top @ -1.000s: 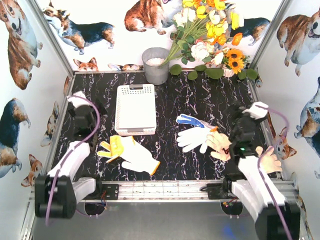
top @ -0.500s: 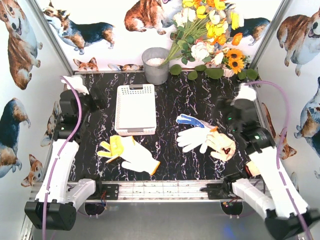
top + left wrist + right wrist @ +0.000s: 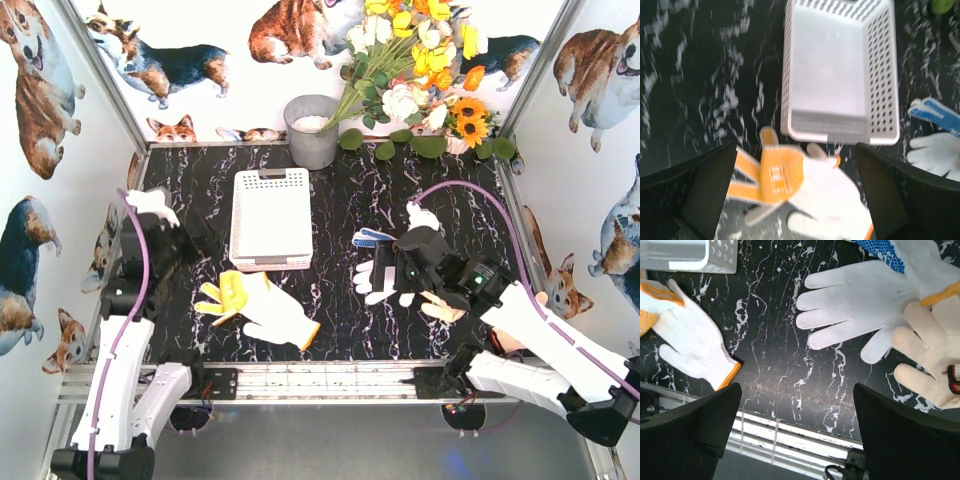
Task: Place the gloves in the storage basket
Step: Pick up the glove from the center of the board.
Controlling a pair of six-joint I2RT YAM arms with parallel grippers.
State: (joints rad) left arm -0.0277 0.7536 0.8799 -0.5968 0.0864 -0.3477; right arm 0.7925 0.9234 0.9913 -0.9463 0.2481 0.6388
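1. Left gripper (image 3: 795, 165): its two dark fingers are spread wide with nothing between them. Right below it lies the white knit glove with the orange-yellow palm (image 3: 805, 185). The glove sits on a diagonal, fingers fanning out to the gripper's left and the orange cuff trailing to its right. The left arm is clearly the nearer one for this glove.
2. Just past that glove from the gripper is the shallow white perforated plastic basket (image 3: 880, 75), long side running away from the gripper. No glove in it yet. The glove's fingertips come right up beside its near rim; can't tell if they touch.
3. All this is on a black marble-look tabletop (image 3: 340, 200).
4. Right gripper (image 3: 797, 405): also spread wide and holding nothing, hovering over the other pile. A plain white knit glove (image 3: 860, 315) is right under it, fingers pointing left. A blue-dotted knit one (image 3: 880, 252) overlaps it beyond, and a beige rubbery glove with red trim (image 3: 930, 365) is furthest right.
5. The knit gloves look soft and floppy, so I'd guess they'll bunch when pinched.
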